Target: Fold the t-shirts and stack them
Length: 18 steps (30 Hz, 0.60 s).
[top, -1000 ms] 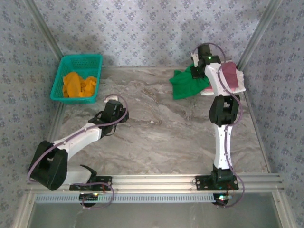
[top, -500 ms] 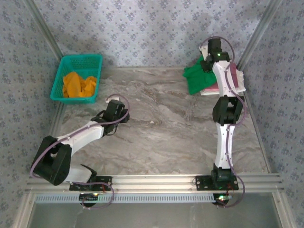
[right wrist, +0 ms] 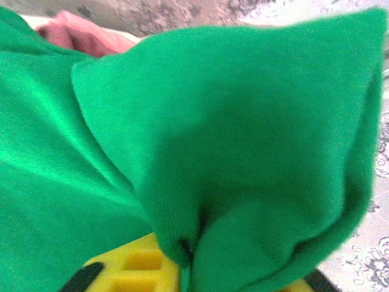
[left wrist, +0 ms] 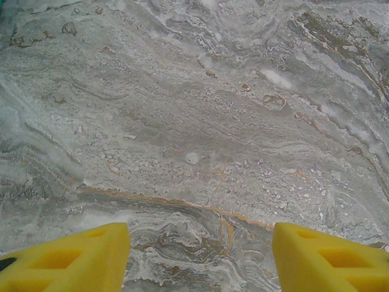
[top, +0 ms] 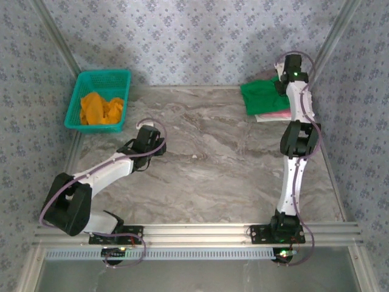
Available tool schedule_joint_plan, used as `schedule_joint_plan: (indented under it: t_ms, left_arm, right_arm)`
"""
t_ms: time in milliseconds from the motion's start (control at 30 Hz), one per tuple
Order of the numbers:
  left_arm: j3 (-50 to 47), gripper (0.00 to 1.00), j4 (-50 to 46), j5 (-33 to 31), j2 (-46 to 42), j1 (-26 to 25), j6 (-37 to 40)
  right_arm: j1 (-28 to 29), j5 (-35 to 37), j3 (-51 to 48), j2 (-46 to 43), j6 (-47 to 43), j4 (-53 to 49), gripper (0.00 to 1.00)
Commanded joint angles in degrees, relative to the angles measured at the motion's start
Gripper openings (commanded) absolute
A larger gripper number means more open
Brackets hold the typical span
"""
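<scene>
Orange t-shirt (top: 100, 109) sits in teal basket (top: 76, 103) beyond and left of the left gripper (left wrist: 200, 255), which gapes wide and empty over bare marble table (left wrist: 194, 121); right gripper (top: 284, 82) nearly closed, pinching bunched green t-shirt (top: 261, 96), cloth spreading to its left over maroon-pink t-shirt (right wrist: 79, 33).

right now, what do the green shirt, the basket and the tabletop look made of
Green shirt: soft matte knit cloth; fine weave, limp folds. Basket: teal plastic, probably; rigid open mesh. Tabletop: grey veined marble look, faint sheen; stone or laminate, cannot tell.
</scene>
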Motion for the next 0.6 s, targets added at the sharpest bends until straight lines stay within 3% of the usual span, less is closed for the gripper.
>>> schedule_joint_plan:
  t_ms: [0,33,67,200,300,367,500,567]
  left_arm:
    - [2.8,0.64,-1.6,-0.8,1.0,0.4,0.9]
    - [3.0,0.64,-1.8,-0.7,1.0,0.3,0.9]
    - [3.3,0.65,-2.1,-0.6,0.8,0.3,0.9]
    - [3.5,0.65,-3.0,-1.5,-1.0,0.3,0.6]
    - [3.2,0.66,-2.9,-2.0,-3.0,0.3,0.6]
    - [3.0,0.66,-2.6,-2.2,-3.8,0.3,0.7]
    - [3.1,0.66,-2.1,-2.3,-3.4,0.4,0.6]
    - [3.0,0.66,-1.9,-1.7,-3.4,0.5,0.4]
  right_arm:
    - [-1.0,3.3,2.9,1.4,-0.2,3.5,0.37]
    - [-1.1,3.6,4.2,1.8,0.0,2.9,0.56]
    - [-1.1,4.0,5.5,1.8,0.7,2.1,0.65]
    - [-1.1,0.0,6.7,-2.2,8.5,-2.5,0.71]
    - [-1.1,-11.0,-1.2,-10.1,19.6,-1.9,0.70]
    - [-1.1,-23.0,-13.1,-16.6,28.1,6.5,0.56]
    - [-1.3,-45.1,-28.8,-19.8,41.4,25.5,0.03]
    - [-1.3,-47.8,-26.3,-15.1,44.2,25.3,0.00]
